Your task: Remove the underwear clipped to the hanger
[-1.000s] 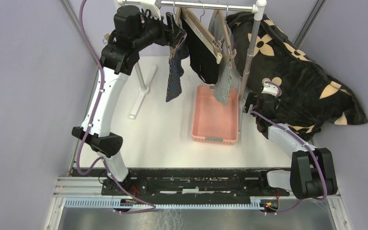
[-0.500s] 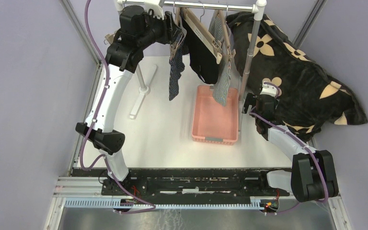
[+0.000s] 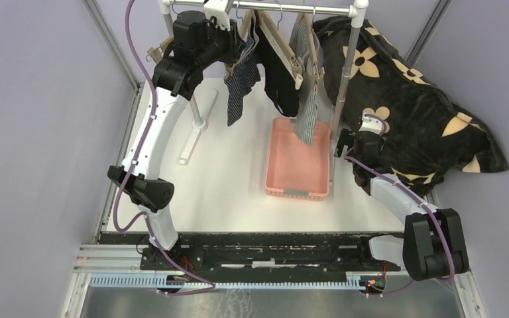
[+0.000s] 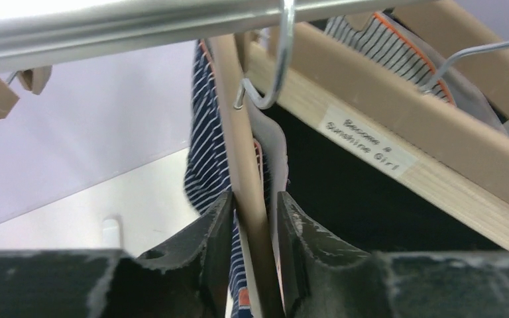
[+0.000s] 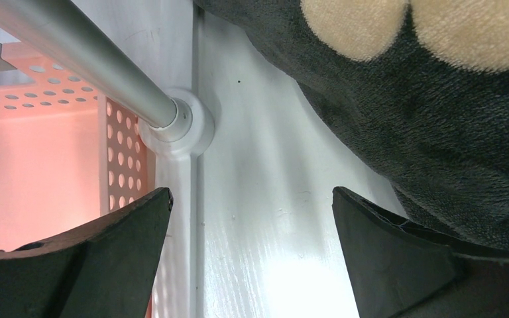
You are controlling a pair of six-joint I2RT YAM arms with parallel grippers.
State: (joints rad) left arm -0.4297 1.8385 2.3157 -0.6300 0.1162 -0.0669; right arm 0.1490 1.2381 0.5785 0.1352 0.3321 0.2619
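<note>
Three pairs hang from wooden clip hangers on the rail [image 3: 285,8]: the navy striped underwear [image 3: 237,86] on the left, the black pair [image 3: 280,73] in the middle, the grey-and-white striped pair [image 3: 308,118] on the right. My left gripper [image 3: 244,45] is up at the rail, shut on the wooden hanger [image 4: 242,139] that carries the navy pair [image 4: 205,146]; in the left wrist view my left gripper [image 4: 255,212] has a jaw on each side of the bar. My right gripper [image 3: 344,142] is open and empty, low by the rack's right post [image 5: 86,59].
A pink perforated basket [image 3: 296,193] sits on the table under the hanging pairs. The big black flower-print cushion [image 3: 404,99] lies at the right, close behind my right gripper [image 5: 252,199]. The rack's left foot [image 3: 195,126] stands on the table.
My left arm has come down slightly and shifted right toward the rail. The navy pair and its hanger have swung up and to the left. The right arm has barely moved.
</note>
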